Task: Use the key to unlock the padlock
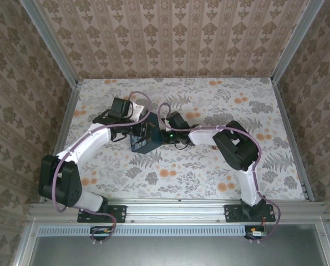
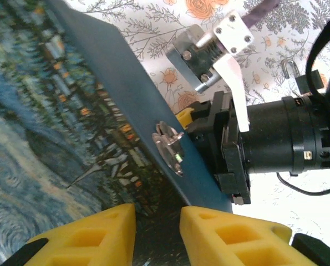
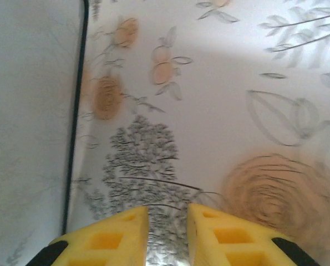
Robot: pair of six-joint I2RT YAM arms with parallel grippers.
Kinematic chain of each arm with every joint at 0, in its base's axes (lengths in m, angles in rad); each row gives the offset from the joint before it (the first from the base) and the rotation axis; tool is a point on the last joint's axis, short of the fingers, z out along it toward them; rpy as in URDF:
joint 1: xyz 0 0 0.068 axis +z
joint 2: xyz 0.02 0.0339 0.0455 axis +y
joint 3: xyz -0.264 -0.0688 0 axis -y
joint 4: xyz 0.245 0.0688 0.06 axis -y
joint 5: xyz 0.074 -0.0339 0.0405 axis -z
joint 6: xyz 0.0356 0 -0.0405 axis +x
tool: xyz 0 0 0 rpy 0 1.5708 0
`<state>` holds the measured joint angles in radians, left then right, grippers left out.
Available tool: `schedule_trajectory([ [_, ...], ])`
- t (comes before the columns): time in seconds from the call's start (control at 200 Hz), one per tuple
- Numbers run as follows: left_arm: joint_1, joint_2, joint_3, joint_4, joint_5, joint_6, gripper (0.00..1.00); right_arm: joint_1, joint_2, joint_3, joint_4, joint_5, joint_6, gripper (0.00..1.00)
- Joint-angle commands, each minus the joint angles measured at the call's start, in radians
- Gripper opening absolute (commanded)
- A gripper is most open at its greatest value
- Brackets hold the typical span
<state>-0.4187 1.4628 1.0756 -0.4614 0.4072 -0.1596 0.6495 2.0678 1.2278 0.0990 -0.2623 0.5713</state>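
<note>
Probably a robotics lab test cell: wallpaper panels in aluminium framing box in a floral-covered table, with left arm and right arm bolted to a metal rail.

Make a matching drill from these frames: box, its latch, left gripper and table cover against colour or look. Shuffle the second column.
Things
1. box
2. latch
3. left gripper
4. table cover

Looks
A. silver metal
B. white with orange flowers
C. dark blue swirly print
D. yellow fingertips

Pairs: 1-C, 2-A, 3-D, 4-B
</note>
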Motion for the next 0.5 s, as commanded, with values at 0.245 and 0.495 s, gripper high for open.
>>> schedule_trajectory([
  [0.245,0.004,0.133,0.131,0.000,0.007,0.016,0.37,-0.130,-0.134,-0.056,-0.224,0.264,-0.174,0.35],
  [0.495,0.009,0.149,0.183,-0.011,-0.067,-0.009,0.38,-0.198,-0.212,-0.107,-0.172,0.215,-0.174,0.38],
])
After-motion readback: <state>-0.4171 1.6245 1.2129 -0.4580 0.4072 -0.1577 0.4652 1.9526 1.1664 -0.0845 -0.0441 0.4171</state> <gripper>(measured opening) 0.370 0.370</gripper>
